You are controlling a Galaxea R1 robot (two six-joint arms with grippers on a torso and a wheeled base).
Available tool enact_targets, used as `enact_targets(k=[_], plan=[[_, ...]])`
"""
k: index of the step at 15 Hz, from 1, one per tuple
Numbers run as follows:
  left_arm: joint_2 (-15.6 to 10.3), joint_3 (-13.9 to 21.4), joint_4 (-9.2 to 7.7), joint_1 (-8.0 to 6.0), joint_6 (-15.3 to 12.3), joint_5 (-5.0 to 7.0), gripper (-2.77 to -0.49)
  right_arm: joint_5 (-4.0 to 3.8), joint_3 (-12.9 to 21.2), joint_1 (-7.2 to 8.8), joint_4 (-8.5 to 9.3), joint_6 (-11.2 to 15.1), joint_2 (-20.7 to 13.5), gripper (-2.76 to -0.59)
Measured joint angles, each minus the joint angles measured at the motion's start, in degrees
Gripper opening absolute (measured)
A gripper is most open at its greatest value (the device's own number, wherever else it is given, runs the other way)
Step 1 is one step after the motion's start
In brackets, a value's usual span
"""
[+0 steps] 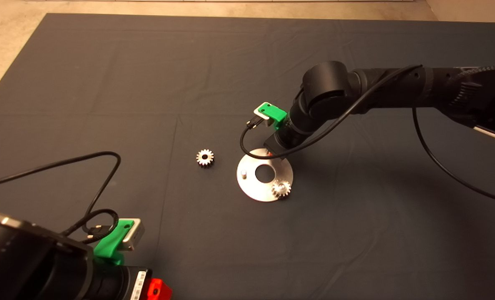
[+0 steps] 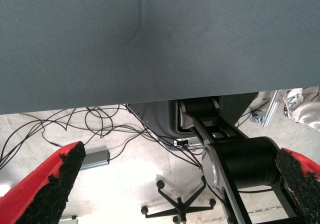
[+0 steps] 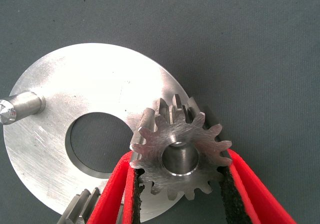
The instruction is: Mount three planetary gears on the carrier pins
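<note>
The right gripper [image 3: 180,194] holds one gear [image 3: 179,154] between its two red fingers [image 3: 117,194], right over the far edge of the shiny round disc [image 3: 75,89]. The gear's dark middle hole faces the wrist camera. The pictures do not show a pin under it.

A second gear [image 1: 281,188] already sits on the disc [image 1: 253,189], on the near side, past the big middle hole. One bare pin [image 1: 243,173] stands up on the left side of the disc. A third gear [image 1: 205,158] lies flat on the dark mat [image 1: 105,83], near the disc on its left and not touching it.

The right arm [image 1: 397,83] reaches in from the right and bends down to the disc.

The left gripper [image 2: 170,184] waits at the lower left edge of the mat. Its fingers [image 2: 55,184] are spread wide and hold nothing. Behind them are the mat's edge, a pale floor and some cables [image 2: 100,124].
</note>
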Motion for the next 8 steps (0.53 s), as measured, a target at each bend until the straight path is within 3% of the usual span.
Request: enact_targets(k=[3, 8], plan=[[0.00, 0.00, 0.00, 0.00, 0.00, 0.00, -0.49, 0.22, 0.00, -0.05, -0.98, 0.00, 0.00, -2.47], [0.00, 0.00, 0.00, 0.00, 0.00, 0.00, -0.49, 0.27, 0.00, -0.05, -1.07, 0.00, 0.02, -2.47]])
